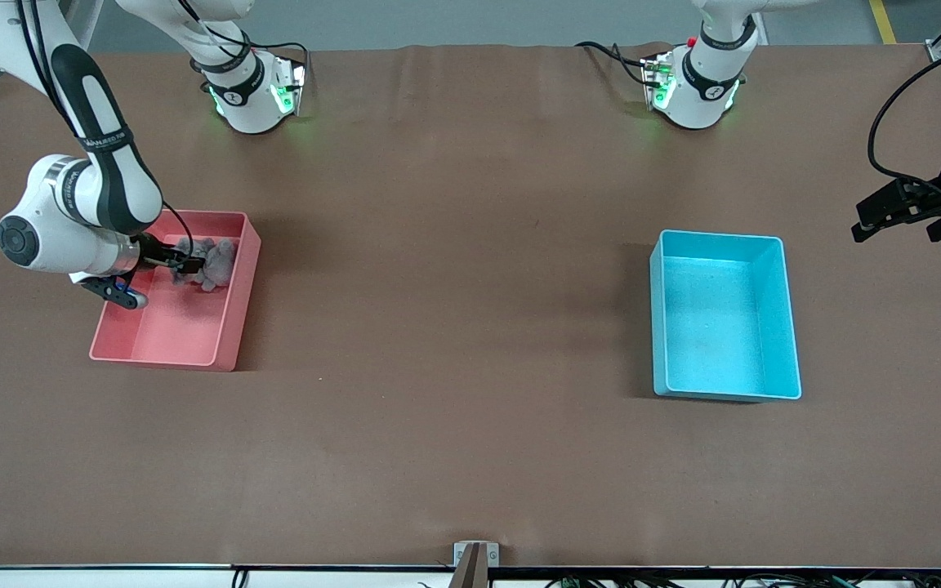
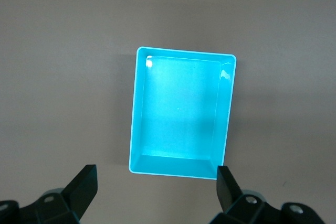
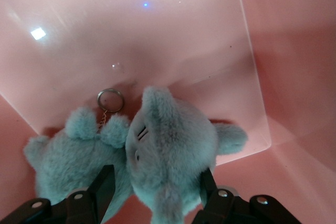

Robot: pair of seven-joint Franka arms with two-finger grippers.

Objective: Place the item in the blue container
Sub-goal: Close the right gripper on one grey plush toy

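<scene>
The blue container (image 1: 725, 317) lies nearest the front camera, low in the right half of that frame, on the brown table (image 1: 454, 327) toward the left arm's end. It holds nothing; its floor is bare in the left wrist view (image 2: 181, 111).

A little higher in the frame, at its left side, sits the pink bin (image 1: 180, 290), toward the right arm's end and well apart from the blue one. In the part of it farthest from the front camera lies a grey-blue plush toy (image 1: 209, 261), with a small metal key ring (image 3: 111, 99) on a short chain beside it on the bin floor.

The right gripper (image 1: 189, 263) is down inside the pink bin at the toy. In the right wrist view its two fingers (image 3: 102, 190) stand one on each side of the plush body (image 3: 168, 150), still part open and not yet closed on it. The toy rests on the bin floor.

The left gripper (image 1: 895, 214) waits at the right edge of the frame, up in the air over the table's end, outside the blue container. Its fingers (image 2: 84, 184) are spread wide apart and hold nothing.
</scene>
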